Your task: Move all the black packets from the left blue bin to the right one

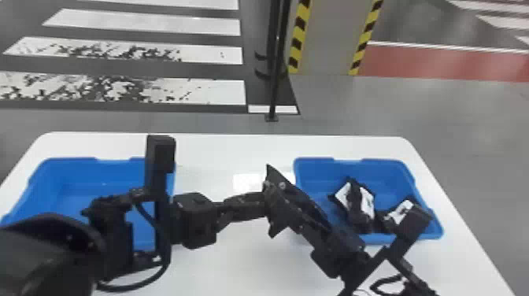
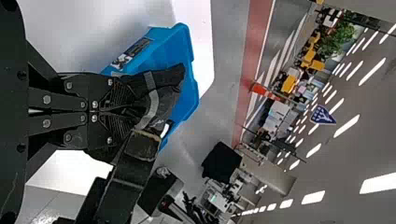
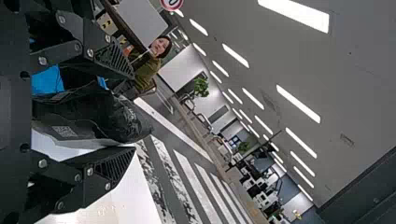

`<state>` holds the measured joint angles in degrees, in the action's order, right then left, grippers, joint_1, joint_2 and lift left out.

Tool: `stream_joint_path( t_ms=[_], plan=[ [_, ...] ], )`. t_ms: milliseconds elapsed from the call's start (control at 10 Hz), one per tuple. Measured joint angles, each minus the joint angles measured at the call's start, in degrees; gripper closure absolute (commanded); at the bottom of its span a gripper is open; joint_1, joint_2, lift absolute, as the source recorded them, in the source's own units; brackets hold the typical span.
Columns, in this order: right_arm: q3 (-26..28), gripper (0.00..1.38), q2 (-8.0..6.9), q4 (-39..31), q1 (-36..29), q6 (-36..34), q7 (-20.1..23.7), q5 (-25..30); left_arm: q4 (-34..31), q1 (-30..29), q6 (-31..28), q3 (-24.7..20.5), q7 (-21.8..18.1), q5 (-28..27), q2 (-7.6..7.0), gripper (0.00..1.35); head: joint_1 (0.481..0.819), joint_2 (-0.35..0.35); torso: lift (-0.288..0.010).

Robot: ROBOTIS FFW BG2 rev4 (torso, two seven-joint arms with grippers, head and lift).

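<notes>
In the head view, my left gripper (image 1: 258,200) and right gripper (image 1: 271,200) meet above the white table between the bins. My left gripper (image 2: 133,109) is shut on a black packet (image 2: 161,86). Around that packet (image 3: 88,116), my right gripper (image 3: 133,112) stands open, a finger on either side. The left blue bin (image 1: 114,171) is partly hidden by my left arm; its visible inside shows bare blue. Black packets (image 1: 356,202) with white labels lie in the right blue bin (image 1: 387,163), partly covered by my right arm.
The white table (image 1: 220,149) has bare surface behind the arms. My forearms pass over the front parts of both bins. A dark post (image 1: 275,78) stands on the floor beyond the table.
</notes>
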<state>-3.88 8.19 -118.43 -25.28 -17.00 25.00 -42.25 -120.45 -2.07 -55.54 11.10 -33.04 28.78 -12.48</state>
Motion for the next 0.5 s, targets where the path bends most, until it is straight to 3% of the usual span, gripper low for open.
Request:
stream_joint_path(
  t_ms=[300,400,500],
  plan=[
    [0.0,1.28,-0.02,0.6,0.1,0.0,0.0,-2.2,0.0,0.1,0.5,0.1,0.0,0.6,-0.01,1.18,0.695,-0.128,-0.14],
    [0.0,1.28,-0.07,0.7,0.2,0.4,0.0,-2.6,0.0,-0.2,0.5,0.2,0.1,1.1,0.0,0.84,0.695,-0.132,-0.14],
    [0.1,1.28,-0.14,0.8,0.3,0.6,0.0,-3.1,0.0,-0.9,0.3,0.1,0.4,2.0,0.06,0.36,0.695,-0.137,-0.14]
  ],
)
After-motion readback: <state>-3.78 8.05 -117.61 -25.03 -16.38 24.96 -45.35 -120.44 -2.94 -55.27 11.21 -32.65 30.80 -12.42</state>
